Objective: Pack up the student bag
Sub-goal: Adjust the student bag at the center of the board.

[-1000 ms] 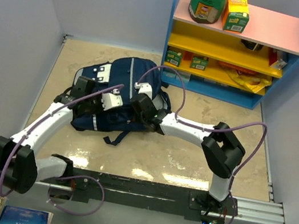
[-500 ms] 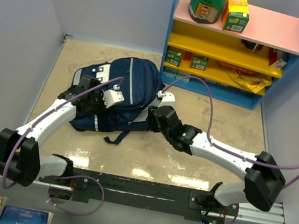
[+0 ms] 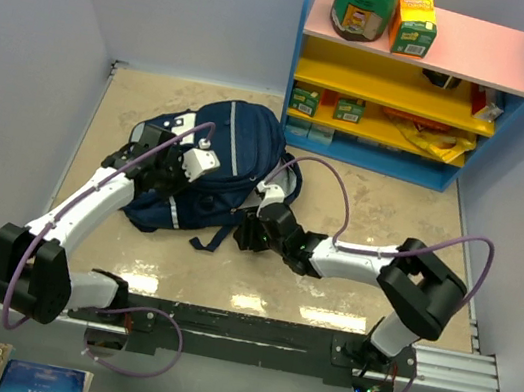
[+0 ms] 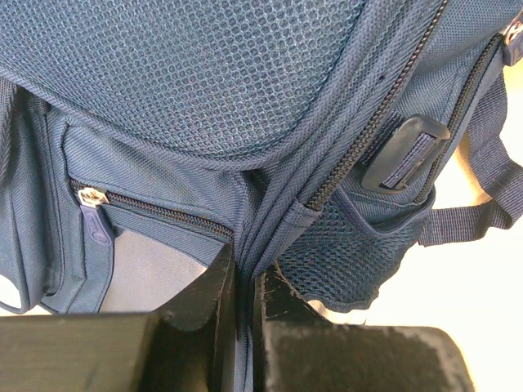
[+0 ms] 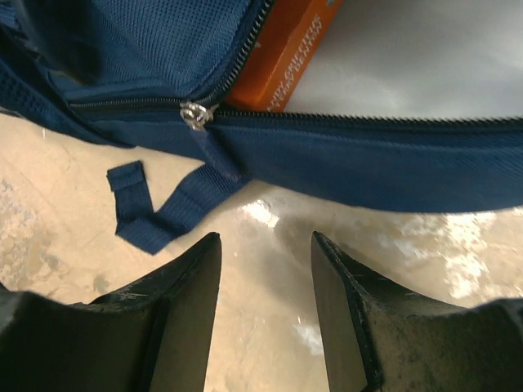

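Currently, the left gripper (image 4: 245, 273) is clamped on the student bag (image 3: 241, 142), and the right gripper (image 5: 265, 245) is spread with nothing held.
The bag lies on the floor (image 3: 350, 273) at centre-left of the top view, lower left of the shelf unit (image 3: 419, 82). The left fingers pinch a seam fold at the lower centre of the left wrist view. In the right wrist view, the jaws stand apart over the floor, just below the zipper pull (image 5: 194, 115). An orange box (image 5: 286, 57) shows in the zipper opening at top centre, and a loose strap end (image 5: 151, 208) lies at left.

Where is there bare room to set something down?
Bare table right of the backpack, between shelf and right arm; also the strip behind the backpack. Crowded at its near edge, around the left gripper and right gripper.
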